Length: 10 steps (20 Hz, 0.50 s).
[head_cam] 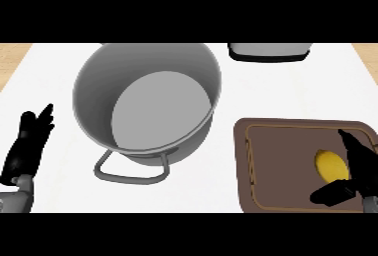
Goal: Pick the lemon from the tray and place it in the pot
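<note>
A yellow lemon (330, 164) lies on the brown tray (273, 165) at the lower right. My right hand (357, 172) is over the tray, with straight fingers along the lemon's right side and the thumb just below it; the hand is open and does not close on the lemon. A large grey pot (148, 95) stands left of the tray, tilted in view, its handle (129, 175) towards me. My left hand (28, 142) rests open at the left edge, fingers up.
A grey and black object (267, 51) sits at the counter's far edge, right of the pot. The white counter (295, 90) runs between pot and tray, with wooden strips at both far corners.
</note>
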Tool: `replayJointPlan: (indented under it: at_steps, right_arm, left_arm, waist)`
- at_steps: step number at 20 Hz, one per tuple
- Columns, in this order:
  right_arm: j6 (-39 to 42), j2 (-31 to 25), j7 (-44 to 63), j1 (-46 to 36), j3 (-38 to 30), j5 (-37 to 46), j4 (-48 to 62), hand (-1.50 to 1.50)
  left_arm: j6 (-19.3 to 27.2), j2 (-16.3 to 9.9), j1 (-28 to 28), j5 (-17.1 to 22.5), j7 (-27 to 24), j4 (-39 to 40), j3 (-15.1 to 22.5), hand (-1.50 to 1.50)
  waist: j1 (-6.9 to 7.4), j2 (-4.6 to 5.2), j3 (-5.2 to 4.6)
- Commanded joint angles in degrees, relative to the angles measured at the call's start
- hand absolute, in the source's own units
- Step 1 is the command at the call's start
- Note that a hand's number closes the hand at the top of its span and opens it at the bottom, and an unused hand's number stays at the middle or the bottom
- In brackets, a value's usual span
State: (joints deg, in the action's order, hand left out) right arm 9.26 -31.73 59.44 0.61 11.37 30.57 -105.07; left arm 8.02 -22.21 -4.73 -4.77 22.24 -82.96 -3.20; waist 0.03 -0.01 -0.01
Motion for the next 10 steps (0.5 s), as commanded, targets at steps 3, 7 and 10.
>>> replayJointPlan:
  at_steps: [3,7,10]
  right_arm:
    - [3.53,3.78,1.64,0.97,-1.38,1.7,0.73,-1.5]
    - [2.2,6.47,-0.47,-1.25,-2.71,3.76,6.14,-1.5]
    - [1.57,7.29,-3.98,2.03,-3.17,5.89,6.07,-1.5]
  left_arm:
    - [-1.86,1.53,2.75,-0.81,-0.98,-2.29,-0.89,0.0]
    - [-4.32,-0.71,-0.84,0.06,0.65,-0.37,-4.13,0.0]
    - [-0.43,4.55,2.85,-3.73,0.65,-3.83,-0.73,0.0]
  waist:
    - [-0.04,-0.04,0.0]
    - [0.01,0.0,0.01]
    - [0.01,-0.05,0.01]
